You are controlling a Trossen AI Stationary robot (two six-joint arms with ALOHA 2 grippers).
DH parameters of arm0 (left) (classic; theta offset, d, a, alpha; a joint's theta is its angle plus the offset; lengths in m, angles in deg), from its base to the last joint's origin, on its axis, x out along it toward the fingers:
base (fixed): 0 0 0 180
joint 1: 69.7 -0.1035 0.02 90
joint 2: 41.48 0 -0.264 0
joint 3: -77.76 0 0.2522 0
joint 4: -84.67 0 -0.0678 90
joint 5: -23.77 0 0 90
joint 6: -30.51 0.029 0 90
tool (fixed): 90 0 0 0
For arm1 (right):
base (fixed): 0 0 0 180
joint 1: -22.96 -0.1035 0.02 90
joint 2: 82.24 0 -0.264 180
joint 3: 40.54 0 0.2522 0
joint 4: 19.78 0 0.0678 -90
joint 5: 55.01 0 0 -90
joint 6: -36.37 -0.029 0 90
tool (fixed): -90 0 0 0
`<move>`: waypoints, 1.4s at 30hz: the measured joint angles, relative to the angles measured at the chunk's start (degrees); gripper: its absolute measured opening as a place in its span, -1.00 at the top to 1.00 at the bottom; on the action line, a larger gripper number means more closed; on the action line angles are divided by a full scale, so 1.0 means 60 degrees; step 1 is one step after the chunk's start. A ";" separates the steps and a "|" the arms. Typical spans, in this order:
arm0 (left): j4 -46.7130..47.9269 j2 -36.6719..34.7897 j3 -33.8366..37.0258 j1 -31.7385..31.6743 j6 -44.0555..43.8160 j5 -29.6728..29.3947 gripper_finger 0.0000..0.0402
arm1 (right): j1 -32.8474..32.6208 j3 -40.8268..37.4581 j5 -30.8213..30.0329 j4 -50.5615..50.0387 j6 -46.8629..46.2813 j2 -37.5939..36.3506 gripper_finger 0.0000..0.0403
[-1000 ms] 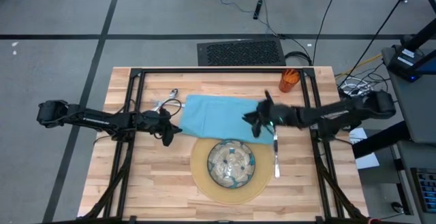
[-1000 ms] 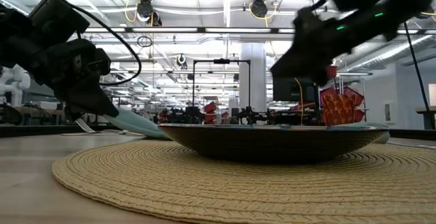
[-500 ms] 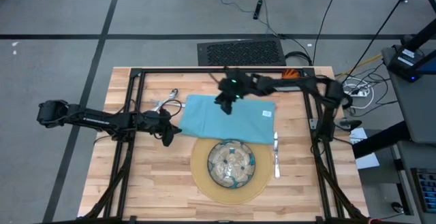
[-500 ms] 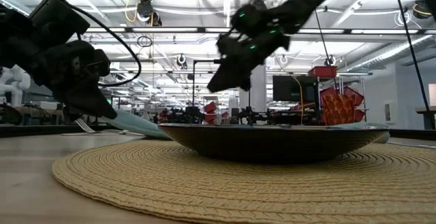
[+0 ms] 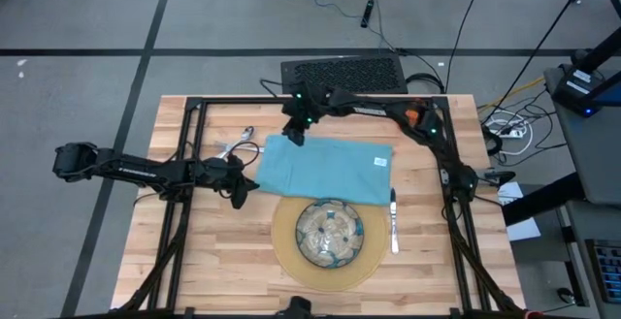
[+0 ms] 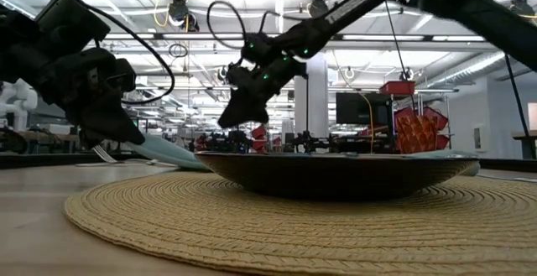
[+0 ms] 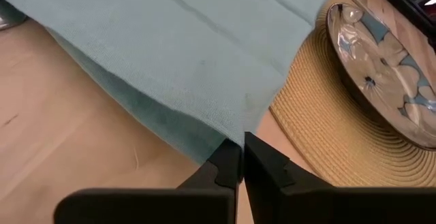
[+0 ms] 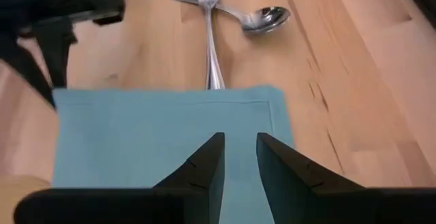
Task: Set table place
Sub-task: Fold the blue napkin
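Napkin (image 5: 325,167) between mat (image 5: 291,251) and crossed fork (image 8: 212,26) and spoon (image 8: 262,18).
Left gripper (image 7: 236,157) pinches napkin's corner; right gripper (image 8: 239,157), slightly parted and empty, hovers over it.

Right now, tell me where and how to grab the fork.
Grip the fork mid-handle, from above, with the fingers straddling its thin shaft. It lies flat on the table, crossed over the spoon, and its handle end slips under the napkin, so avoid both spots.

Bowl (image 5: 330,233) on mat (image 5: 287,258), napkin (image 5: 325,169) behind, knife (image 5: 393,218) right, fork (image 8: 212,33) across spoon (image 8: 255,18).
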 joint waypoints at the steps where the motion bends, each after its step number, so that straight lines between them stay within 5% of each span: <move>1: 0.0006 0.0000 0.0000 0.0000 0.0000 0.0003 1.00 | 0.0073 0.0309 0.0140 -0.0155 -0.0109 0.0237 0.62; 13: 0.0035 0.0000 0.0000 0.0000 -0.0182 0.0185 1.00 | 0.0392 0.3891 0.0523 -0.2818 -0.0537 0.2216 0.62; 32: -0.1196 0.0121 -0.0235 0.0409 -0.0240 0.0032 1.00 | -0.0223 0.3985 0.0547 -0.5472 -0.0085 0.1745 0.62; 42: -0.1081 0.1532 -0.1365 0.0525 0.0592 -0.0513 1.00 | -0.0723 0.3984 0.0128 -0.6657 0.0881 0.1047 0.62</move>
